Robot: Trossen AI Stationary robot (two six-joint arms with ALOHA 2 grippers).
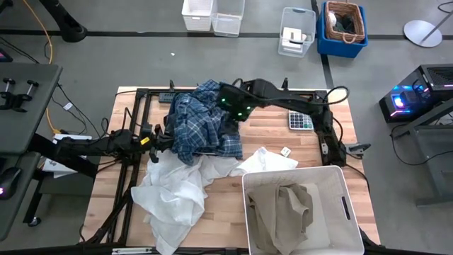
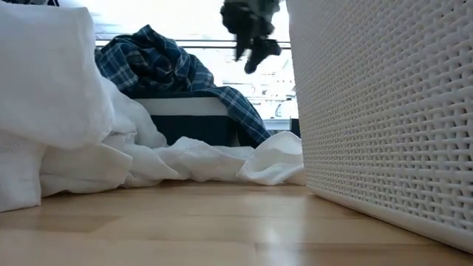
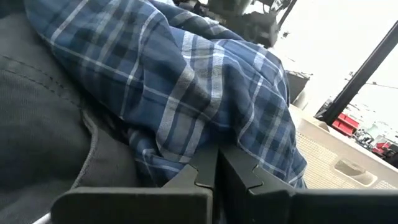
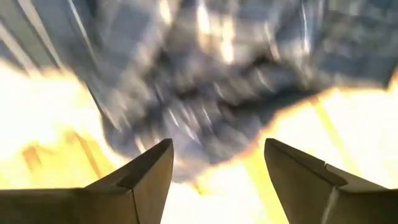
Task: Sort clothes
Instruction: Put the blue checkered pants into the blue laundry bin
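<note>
A blue-white plaid shirt (image 1: 198, 122) lies heaped over the dark blue bin (image 2: 194, 127) at the table's middle, and its hem hangs down the bin's front (image 2: 244, 111). A dark grey piece (image 3: 37, 118) lies beside it. White shirts (image 1: 177, 191) lie spread on the table in front. A beige-khaki piece (image 1: 287, 205) lies in the large white bin (image 1: 340, 177). My left gripper (image 1: 168, 138) is at the plaid heap's left side, shut on the plaid shirt. My right gripper (image 1: 228, 105) hangs open above the heap (image 4: 217, 168) and touches nothing. My left gripper pinches a fold of the plaid shirt (image 3: 205, 140) between its two fingertips (image 3: 202, 171). It comes level from the table's left. The shirt stays heaped on the bin, slack. I cannot tell how many layers it has.
The large white bin fills the near right of the table (image 2: 384, 111). A calculator (image 1: 300, 121) lies at the far right. A black frame (image 1: 141, 92) runs around the table's left and far sides. Bins and a basket (image 1: 343, 25) stand on the floor beyond.
</note>
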